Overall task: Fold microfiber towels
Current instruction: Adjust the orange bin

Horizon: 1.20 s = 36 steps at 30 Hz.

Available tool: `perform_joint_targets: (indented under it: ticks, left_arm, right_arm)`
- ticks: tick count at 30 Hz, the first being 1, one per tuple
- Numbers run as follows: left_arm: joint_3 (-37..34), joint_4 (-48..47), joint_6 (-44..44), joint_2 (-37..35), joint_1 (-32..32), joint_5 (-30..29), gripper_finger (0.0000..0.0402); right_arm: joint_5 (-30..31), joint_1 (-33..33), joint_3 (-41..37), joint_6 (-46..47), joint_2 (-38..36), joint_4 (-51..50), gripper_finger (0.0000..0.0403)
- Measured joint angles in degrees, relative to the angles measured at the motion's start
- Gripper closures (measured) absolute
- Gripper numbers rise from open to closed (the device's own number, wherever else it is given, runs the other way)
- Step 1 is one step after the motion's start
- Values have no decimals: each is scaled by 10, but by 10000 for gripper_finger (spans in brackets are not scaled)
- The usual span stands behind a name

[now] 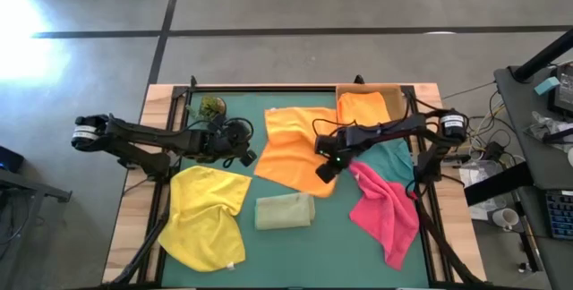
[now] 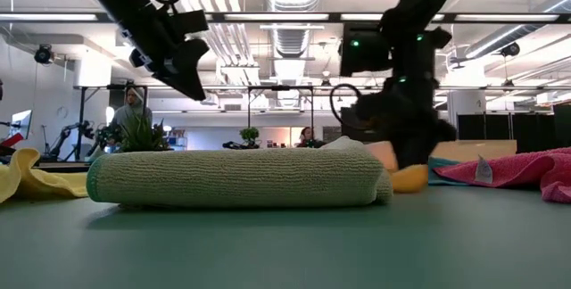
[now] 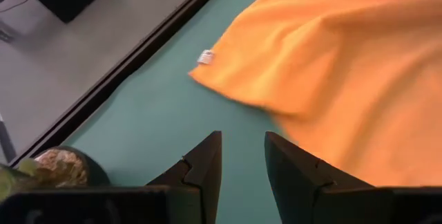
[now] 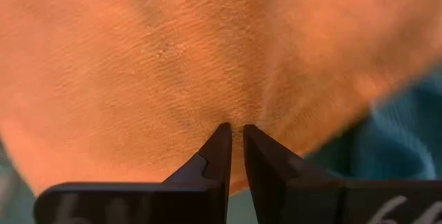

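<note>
A large orange towel (image 1: 291, 147) lies spread on the green mat at the middle. My right gripper (image 1: 327, 168) stands at the towel's near right part, shut on it. My left gripper (image 1: 245, 155) is open and empty. It hovers above the mat just left of this towel, whose tagged corner (image 3: 207, 61) shows ahead of it. A folded olive green towel (image 1: 285, 211) lies near the front. A yellow towel (image 1: 208, 216) lies crumpled at the front left, and a pink towel (image 1: 385, 209) at the right. A teal towel (image 1: 394, 158) lies under my right arm. A second orange towel (image 1: 363, 106) lies in the tray. My right gripper pinches the orange towel's top surface (image 4: 207, 110) between its two fingers, close to the towel's near right edge. The fingers come from above, pointing down. Creases in the cloth run together at the fingertips. The towel lies on the mat around them (image 2: 406, 178).
A shallow tan tray (image 1: 400, 102) stands at the far right corner. A small green plant ball (image 1: 212, 106) sits at the far left, close behind my left gripper. The mat has a raised dark frame (image 1: 269, 90) along its edges.
</note>
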Motion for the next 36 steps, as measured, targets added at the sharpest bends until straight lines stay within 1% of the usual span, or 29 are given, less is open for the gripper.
perform_joint_targets:
  ticks: [4, 8, 14, 19, 22, 25, 28, 31, 33, 36]
  left_arm:
    - [-1, -21, 2, 0, 0, 1, 306]
    - [-1, -30, 29, 0, 0, 1, 306]
    - [-1, -31, 42, 0, 0, 2, 306]
    - [-1, -32, 46, 0, 0, 9, 306]
    - [-1, -32, 67, 0, 0, 18, 306]
    - [-1, -32, 74, 0, 0, 18, 306]
    - [-1, -32, 75, 0, 0, 19, 306]
    - [0, -31, 75, 0, 0, 34, 306]
    - [0, -32, 75, 0, 0, 47, 306]
    - [0, -32, 75, 0, 0, 49, 306]
  right_arm:
    - [3, 38, 1, 35, 0, -58, 369]
    - [1, 81, 0, 82, -2, -99, 369]
    - [-8, 152, -2, 155, -1, -172, 369]
    - [-42, 219, -2, 215, -1, -206, 369]
    - [-74, 265, -2, 253, -1, -217, 369]
    - [-105, 315, -2, 293, -6, -212, 369]
    - [-113, 364, -2, 354, -27, -190, 369]
    - [-103, 401, -2, 423, -63, -151, 369]
    - [-69, 416, -1, 463, -90, -133, 369]
    - [13, 420, -1, 501, -133, -115, 369]
